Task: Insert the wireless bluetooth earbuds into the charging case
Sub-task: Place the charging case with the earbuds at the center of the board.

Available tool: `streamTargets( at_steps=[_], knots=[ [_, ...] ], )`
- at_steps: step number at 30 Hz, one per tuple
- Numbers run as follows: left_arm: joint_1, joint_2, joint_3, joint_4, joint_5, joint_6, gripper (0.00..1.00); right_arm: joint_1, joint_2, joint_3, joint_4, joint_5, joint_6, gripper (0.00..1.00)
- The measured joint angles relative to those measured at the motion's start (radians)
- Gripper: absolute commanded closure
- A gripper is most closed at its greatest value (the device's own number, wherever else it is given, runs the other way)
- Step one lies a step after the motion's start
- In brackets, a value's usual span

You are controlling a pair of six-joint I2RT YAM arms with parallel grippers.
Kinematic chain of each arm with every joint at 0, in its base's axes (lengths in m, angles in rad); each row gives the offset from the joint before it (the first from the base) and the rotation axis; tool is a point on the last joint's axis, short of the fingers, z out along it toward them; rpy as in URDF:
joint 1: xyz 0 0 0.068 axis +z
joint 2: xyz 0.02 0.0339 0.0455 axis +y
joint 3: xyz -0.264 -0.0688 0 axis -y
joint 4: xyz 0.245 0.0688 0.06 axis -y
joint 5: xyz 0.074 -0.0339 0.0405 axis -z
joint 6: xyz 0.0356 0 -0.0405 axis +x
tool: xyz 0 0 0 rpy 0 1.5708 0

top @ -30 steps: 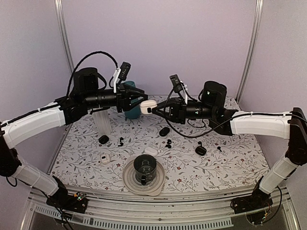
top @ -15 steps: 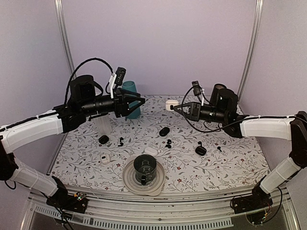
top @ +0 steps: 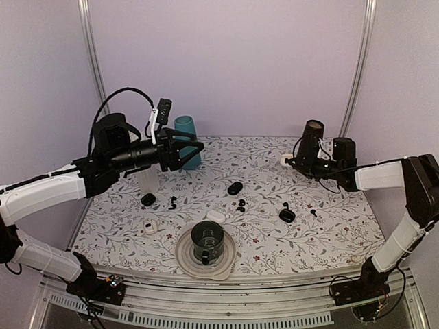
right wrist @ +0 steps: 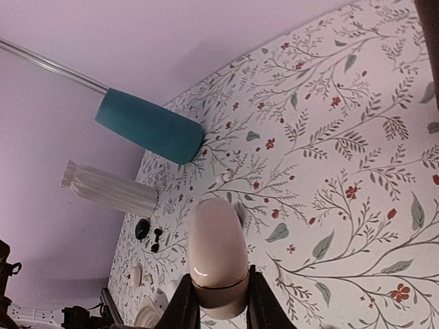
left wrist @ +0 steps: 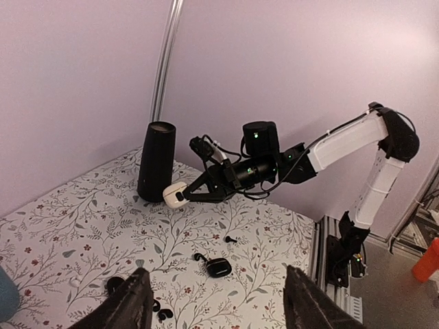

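- The right gripper (right wrist: pixel 219 281) is clamped on a white charging case (right wrist: pixel 217 240), one finger on each side of its rounded body. The case's lid is closed, with only a thin seam showing.
- That case is held at the far right of the surface (top: pixel 329 236), just beside a tall black cylinder (top: pixel 312 139).
- The left gripper (top: pixel 193 152) hangs over the far left with its jaws spread wide and nothing between them. It is close to a teal cup (top: pixel 185 140).
- A ribbed translucent cup (top: pixel 147 179) stands near the teal one. I cannot see whether either cup holds anything.
- The wireless bluetooth earbuds (top: pixel 240 204) lie loose on the surface, none of them in a case. Two sit together near the middle.
- A pair of earbuds lies further left, and two single earbuds (top: pixel 313 212) lie to the right.
- A closed black case (top: pixel 287 215) lies on the right with those two single earbuds just beside it. From here I cannot tell whether it holds anything.
- Two other closed black cases rest on the surface, one in the middle (top: pixel 235 187) and one on the left (top: pixel 148 199).
- A small closed white case (top: pixel 215 216) lies just beyond the plate (top: pixel 184 255).
- The plate sits at the near middle with a dark glass (top: pixel 206 240) upright on it. The glass's contents are hard to make out.
- A small white object (top: pixel 150 226) lies near left, too small to identify.
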Motion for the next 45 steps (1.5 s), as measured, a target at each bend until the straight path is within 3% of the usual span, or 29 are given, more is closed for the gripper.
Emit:
streamTargets(
  at_steps=[10,18,22,33,45],
  knots=[
    [0.008,-0.021,-0.037,0.027,-0.011,-0.011,0.33,-0.070,0.215,0.077,-0.152,0.025,-0.006,0.95],
    [0.019,-0.032,-0.050,0.031,-0.007,-0.011,0.32,-0.078,0.305,0.152,-0.221,0.072,-0.026,0.82],
    [0.022,-0.046,-0.056,0.032,-0.004,-0.012,0.33,-0.078,0.333,0.196,-0.274,0.106,-0.056,0.69],
    [0.025,-0.048,-0.060,0.039,0.011,-0.019,0.31,-0.081,0.332,0.232,-0.394,0.219,-0.148,0.40],
    [0.026,-0.042,-0.060,0.072,0.013,-0.044,0.31,-0.067,0.158,0.160,-0.441,0.308,-0.211,0.31]
  ],
)
